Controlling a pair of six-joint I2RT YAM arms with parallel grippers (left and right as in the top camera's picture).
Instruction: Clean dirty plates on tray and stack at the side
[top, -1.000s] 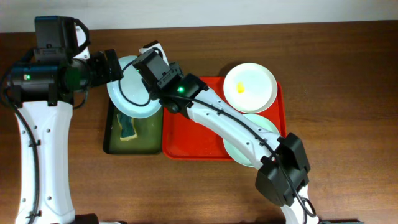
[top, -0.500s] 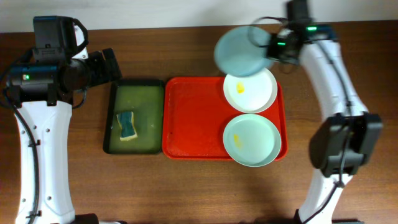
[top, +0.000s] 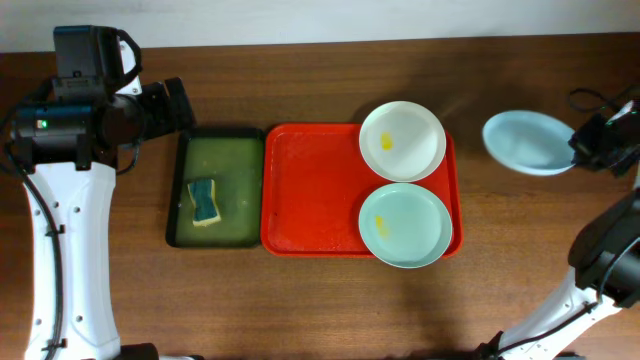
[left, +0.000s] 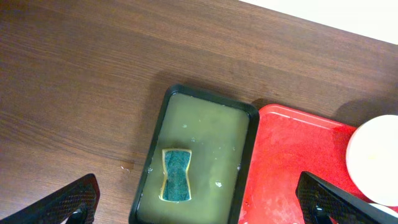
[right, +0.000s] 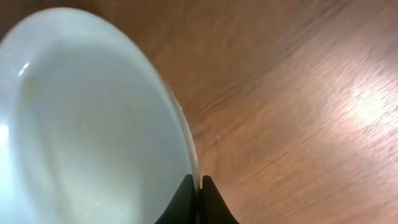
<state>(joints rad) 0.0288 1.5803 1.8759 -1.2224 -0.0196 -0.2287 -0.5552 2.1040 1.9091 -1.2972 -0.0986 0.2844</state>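
My right gripper (top: 583, 150) is shut on the rim of a pale blue plate (top: 526, 143) and holds it above the bare table, right of the red tray (top: 310, 190). In the right wrist view the fingers (right: 200, 186) pinch the plate's (right: 87, 124) edge. A white plate (top: 402, 140) with a yellow smear and a pale blue-green plate (top: 405, 224) lie on the tray's right half. My left gripper (left: 198, 202) is open and empty, high above the green tray and the red tray (left: 292, 155).
A dark green black-rimmed tray (top: 235, 160) stands left of the red tray, with a green sponge (top: 204, 201) in it; both show in the left wrist view, tray (left: 211, 130) and sponge (left: 176, 175). Wall edge runs along the table's back.
The right arm has swung the pale blue plate from over the green tray, across the back of the red tray, to the table at the right. The left arm has stayed put.
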